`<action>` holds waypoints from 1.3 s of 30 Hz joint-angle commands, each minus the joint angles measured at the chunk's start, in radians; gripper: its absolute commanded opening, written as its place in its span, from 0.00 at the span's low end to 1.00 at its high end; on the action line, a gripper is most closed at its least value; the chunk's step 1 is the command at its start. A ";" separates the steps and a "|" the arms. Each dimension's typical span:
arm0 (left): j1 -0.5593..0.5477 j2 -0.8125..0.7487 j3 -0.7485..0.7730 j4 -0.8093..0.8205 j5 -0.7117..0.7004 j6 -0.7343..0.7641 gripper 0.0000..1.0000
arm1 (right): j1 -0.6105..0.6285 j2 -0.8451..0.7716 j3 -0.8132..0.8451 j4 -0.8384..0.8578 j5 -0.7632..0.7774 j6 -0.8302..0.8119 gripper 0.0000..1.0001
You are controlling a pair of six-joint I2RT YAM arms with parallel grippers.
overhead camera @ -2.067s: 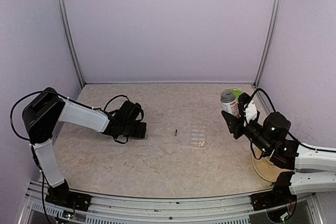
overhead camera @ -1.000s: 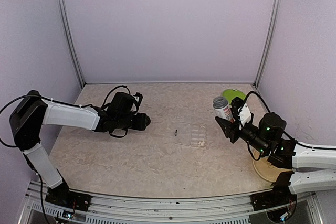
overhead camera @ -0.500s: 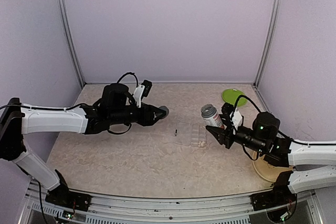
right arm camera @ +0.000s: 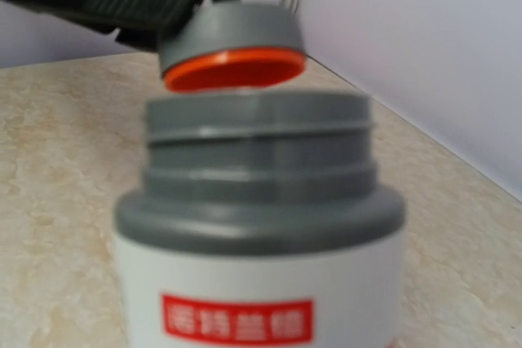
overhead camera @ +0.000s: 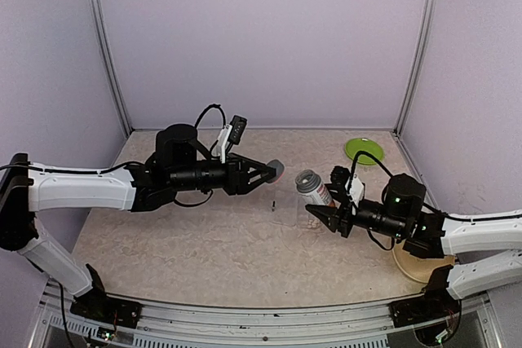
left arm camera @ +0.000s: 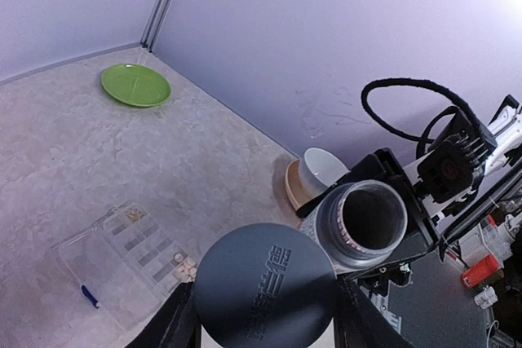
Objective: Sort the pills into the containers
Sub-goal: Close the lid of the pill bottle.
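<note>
**Bottle Open, Not Capped Yet**

Near the right edge of the desk, find a white bowl (left arm camera: 325, 170) on a tan plate (left arm camera: 289, 189). Next, see the right end effector (overhead camera: 329, 208) pinching an open bottle (right arm camera: 259, 226), tipped just by the pill box (left arm camera: 122, 254) mid-desk, likely ready for capping. Spot one dark blue pill (left arm camera: 90, 295) at the box's end. Further back, see the left end effector (overhead camera: 263, 174) pinching the cap (left arm camera: 265, 287), probably to put it back on. Far right corner: green plate (overhead camera: 364, 150).

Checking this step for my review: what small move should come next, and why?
Probably ease the left pincer forward to seat the grey cap on the bottle in the right pincer: its mouth is open and faces the cap across a gap.
</note>
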 commanded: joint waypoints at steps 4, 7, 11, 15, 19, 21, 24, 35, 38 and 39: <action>-0.023 -0.005 0.038 0.118 0.102 -0.077 0.44 | 0.027 0.025 0.050 0.060 -0.010 -0.017 0.17; -0.027 0.007 0.038 0.147 0.129 -0.101 0.44 | 0.032 0.037 0.059 0.061 -0.011 -0.020 0.17; -0.033 0.023 0.043 0.170 0.154 -0.121 0.44 | 0.040 0.049 0.068 0.062 -0.013 -0.023 0.17; -0.039 0.041 0.055 0.166 0.160 -0.121 0.44 | 0.050 0.056 0.076 0.063 -0.014 -0.025 0.17; -0.042 0.056 0.059 0.167 0.166 -0.124 0.44 | 0.058 0.065 0.083 0.066 -0.010 -0.027 0.17; -0.044 0.058 0.060 0.168 0.167 -0.124 0.44 | 0.061 0.071 0.086 0.068 -0.008 -0.027 0.17; -0.047 0.061 0.062 0.170 0.168 -0.124 0.44 | 0.064 0.085 0.094 0.066 -0.001 -0.027 0.17; -0.062 0.063 0.067 0.133 0.135 -0.123 0.44 | 0.076 0.115 0.131 0.028 0.098 -0.026 0.16; -0.065 0.067 0.076 0.095 0.103 -0.115 0.44 | 0.074 0.113 0.136 0.020 0.106 -0.025 0.16; -0.068 0.070 0.081 0.080 0.089 -0.115 0.44 | 0.076 0.114 0.141 0.012 0.114 -0.023 0.16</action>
